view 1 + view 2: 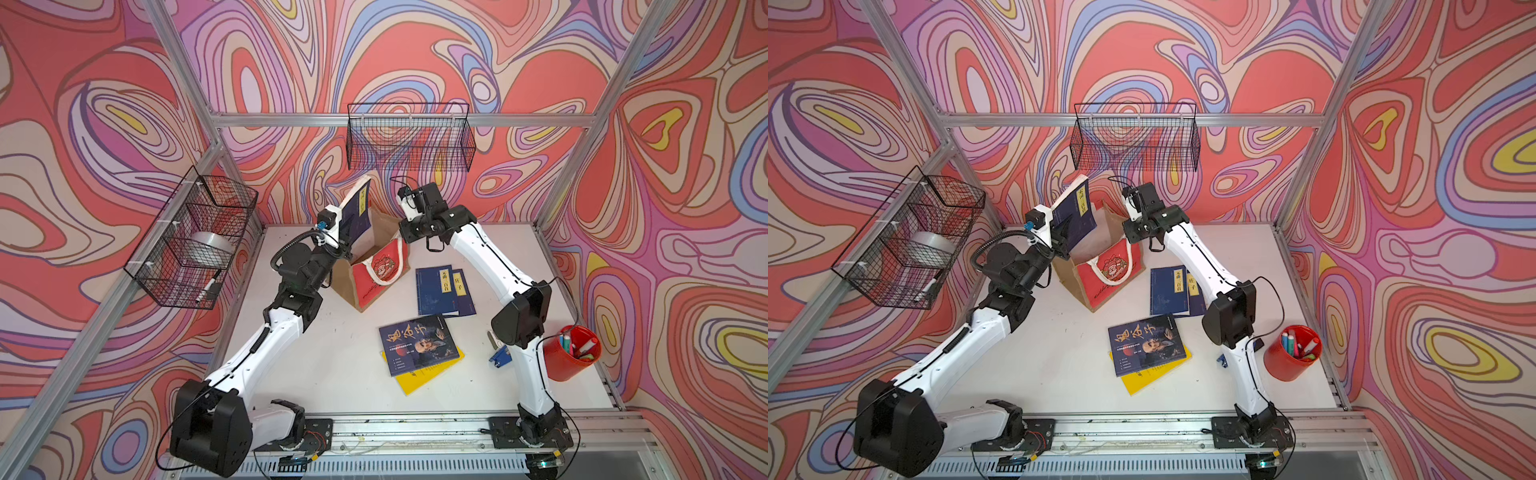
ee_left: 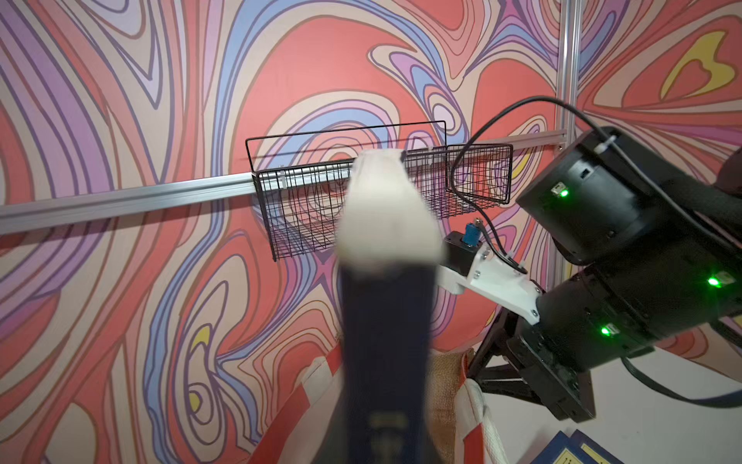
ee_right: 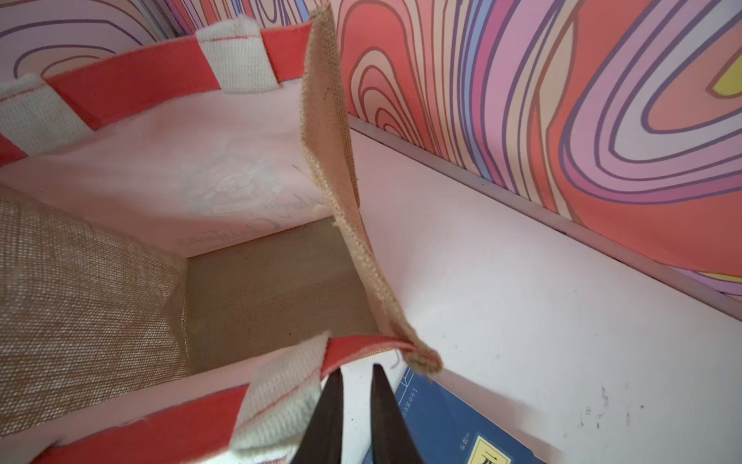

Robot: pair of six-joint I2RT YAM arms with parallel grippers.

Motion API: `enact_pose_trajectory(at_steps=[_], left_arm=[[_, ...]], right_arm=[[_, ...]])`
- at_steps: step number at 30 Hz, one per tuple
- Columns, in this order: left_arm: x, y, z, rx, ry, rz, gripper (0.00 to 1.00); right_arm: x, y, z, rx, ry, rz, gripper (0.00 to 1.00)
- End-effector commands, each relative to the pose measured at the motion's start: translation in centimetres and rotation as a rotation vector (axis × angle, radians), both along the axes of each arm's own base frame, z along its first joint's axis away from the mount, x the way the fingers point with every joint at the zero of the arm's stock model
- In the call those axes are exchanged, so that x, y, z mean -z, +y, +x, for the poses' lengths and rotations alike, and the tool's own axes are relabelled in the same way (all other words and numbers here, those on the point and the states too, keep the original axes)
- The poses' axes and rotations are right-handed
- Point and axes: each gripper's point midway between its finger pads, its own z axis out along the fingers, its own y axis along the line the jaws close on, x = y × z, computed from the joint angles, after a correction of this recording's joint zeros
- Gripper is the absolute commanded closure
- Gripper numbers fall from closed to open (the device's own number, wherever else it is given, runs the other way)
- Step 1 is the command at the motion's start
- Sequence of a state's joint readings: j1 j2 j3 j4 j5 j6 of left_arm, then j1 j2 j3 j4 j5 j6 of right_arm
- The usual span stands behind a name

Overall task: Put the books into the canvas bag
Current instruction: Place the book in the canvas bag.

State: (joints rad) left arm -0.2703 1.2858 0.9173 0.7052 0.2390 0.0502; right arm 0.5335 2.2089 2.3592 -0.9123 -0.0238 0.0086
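Your left arm's base (image 1: 318,437) sits nearest the lens; its left gripper (image 1: 341,232) is clamped on a navy book (image 1: 356,212), raised tilted above the canvas bag (image 1: 376,274). Your right gripper (image 3: 355,385) has its jaws nearly together at the bag's red rim; whether they pinch cloth, you cannot tell. Hold that mouth wide, then lower the book edge-first. Four books (image 1: 419,351) remain on the table (image 1: 332,353)

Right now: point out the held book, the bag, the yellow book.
held book (image 1: 358,216): top view, navy front cover.
bag (image 1: 376,270): top view, red front panel.
yellow book (image 1: 1142,380): top view, exposed cover corner under the portrait book.
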Motion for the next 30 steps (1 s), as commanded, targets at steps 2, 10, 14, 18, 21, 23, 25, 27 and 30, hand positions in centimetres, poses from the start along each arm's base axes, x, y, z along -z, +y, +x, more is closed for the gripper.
enact_pose_trajectory(at_steps=[2,10,14,18,21,23,25,27,30], left_arm=[[-3.3,-0.5,-0.4,0.115,-0.151,-0.088,1.00],[-0.1,-1.6,1.3,0.180,-0.085,-0.131,1.00],[1.4,-1.9,1.8,0.194,-0.062,-0.140,1.00],[2.6,-2.6,2.0,0.228,-0.033,-0.155,1.00],[3.5,-3.0,2.0,0.232,-0.027,-0.145,1.00],[4.0,-3.3,2.0,0.227,-0.020,-0.128,1.00],[4.4,-3.5,2.2,0.221,-0.013,-0.108,1.00],[4.8,-3.7,2.2,0.217,-0.007,-0.094,1.00],[5.3,-3.8,2.1,0.217,-0.004,-0.091,1.00]], right_arm=[[1.7,0.6,-0.8,-0.020,0.059,0.015,0.99],[1.3,0.6,-1.6,-0.019,0.063,0.048,1.00],[0.8,0.5,-2.0,-0.022,0.060,0.063,1.00],[0.1,0.2,-2.2,-0.002,0.051,0.073,1.00],[-0.9,0.0,-2.5,0.007,0.034,0.097,0.84],[-1.6,-0.3,-2.9,0.012,0.025,0.108,0.69],[-2.0,-0.6,-3.3,0.015,0.022,0.110,0.60],[-2.1,-1.1,-3.7,0.025,0.023,0.103,0.53],[-2.6,-1.8,-4.2,0.039,0.008,0.099,0.47]])
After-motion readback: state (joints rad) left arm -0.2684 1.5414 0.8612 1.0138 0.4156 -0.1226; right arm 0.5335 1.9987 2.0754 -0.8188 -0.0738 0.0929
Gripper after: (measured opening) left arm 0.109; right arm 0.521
